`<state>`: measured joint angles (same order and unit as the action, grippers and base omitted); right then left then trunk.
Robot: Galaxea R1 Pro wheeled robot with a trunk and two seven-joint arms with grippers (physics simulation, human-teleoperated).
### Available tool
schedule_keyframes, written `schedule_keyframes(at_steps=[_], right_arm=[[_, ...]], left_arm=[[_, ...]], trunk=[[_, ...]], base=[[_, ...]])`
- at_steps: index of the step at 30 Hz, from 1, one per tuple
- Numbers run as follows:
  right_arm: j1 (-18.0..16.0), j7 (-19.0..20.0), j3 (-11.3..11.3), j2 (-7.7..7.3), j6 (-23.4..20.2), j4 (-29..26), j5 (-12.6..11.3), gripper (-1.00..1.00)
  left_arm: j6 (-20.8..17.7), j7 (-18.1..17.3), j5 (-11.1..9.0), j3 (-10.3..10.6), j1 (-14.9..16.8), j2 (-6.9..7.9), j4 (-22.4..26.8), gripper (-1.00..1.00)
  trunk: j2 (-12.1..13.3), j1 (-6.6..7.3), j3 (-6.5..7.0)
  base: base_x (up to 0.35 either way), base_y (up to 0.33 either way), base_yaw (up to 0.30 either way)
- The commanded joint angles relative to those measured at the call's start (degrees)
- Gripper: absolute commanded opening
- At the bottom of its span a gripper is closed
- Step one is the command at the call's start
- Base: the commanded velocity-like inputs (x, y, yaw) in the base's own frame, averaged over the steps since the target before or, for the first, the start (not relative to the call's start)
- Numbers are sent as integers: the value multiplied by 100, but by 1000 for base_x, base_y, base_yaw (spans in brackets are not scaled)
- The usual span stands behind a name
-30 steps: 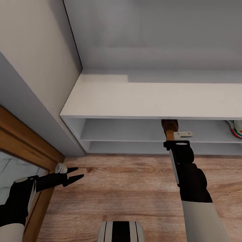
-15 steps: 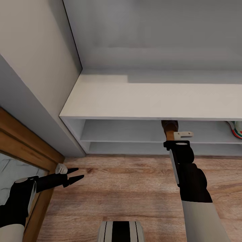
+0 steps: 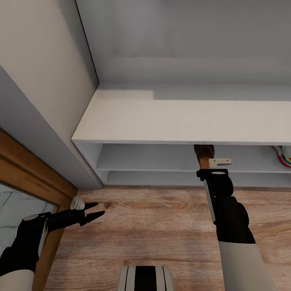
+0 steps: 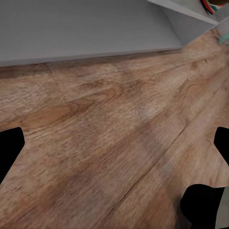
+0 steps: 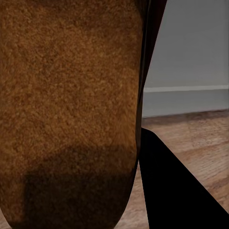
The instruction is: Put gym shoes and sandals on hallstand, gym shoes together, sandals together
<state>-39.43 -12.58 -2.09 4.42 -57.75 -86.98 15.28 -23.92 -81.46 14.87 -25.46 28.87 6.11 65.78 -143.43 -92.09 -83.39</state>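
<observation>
at the far left a wooden door frame (image 3: 38, 178) and a pale wall corner are seen, with the left gripper (image 3: 98, 209) held low just beside them, its two pointed black fingers parted and nothing between them. ahead of it a broad stretch of bare corridor floor (image 3: 161, 226) is left open — light brown wood-grain planks, matte, running up to the hallstand (image 3: 182, 121). the hallstand is shown as a smooth pale grey-white bench with a flat top and two shelf slots under a straight front edge. further right, the right gripper (image 3: 207, 161) is reached into the upper slot, closed on a sandal (image 5: 71, 105) — a fuzzy tan, rounded sole. at the right edge a gym shoe (image 3: 285, 155) is lodged in the same slot, well apart.
</observation>
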Motion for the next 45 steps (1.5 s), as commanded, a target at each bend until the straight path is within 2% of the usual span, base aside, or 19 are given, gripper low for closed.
schedule_keyframes(at_steps=[1,45], right_arm=[[-3,-43,-2,4,-17,-3,-34,-100],[-3,-34,-2,6,-17,-3,-36,-100]], left_arm=[[-60,-43,38,-11,4,-4,5,100],[-60,-46,33,-11,4,-5,14,100]], trunk=[[-2,1,-4],[-2,1,-4]], base=[[0,0,0],[62,6,0]])
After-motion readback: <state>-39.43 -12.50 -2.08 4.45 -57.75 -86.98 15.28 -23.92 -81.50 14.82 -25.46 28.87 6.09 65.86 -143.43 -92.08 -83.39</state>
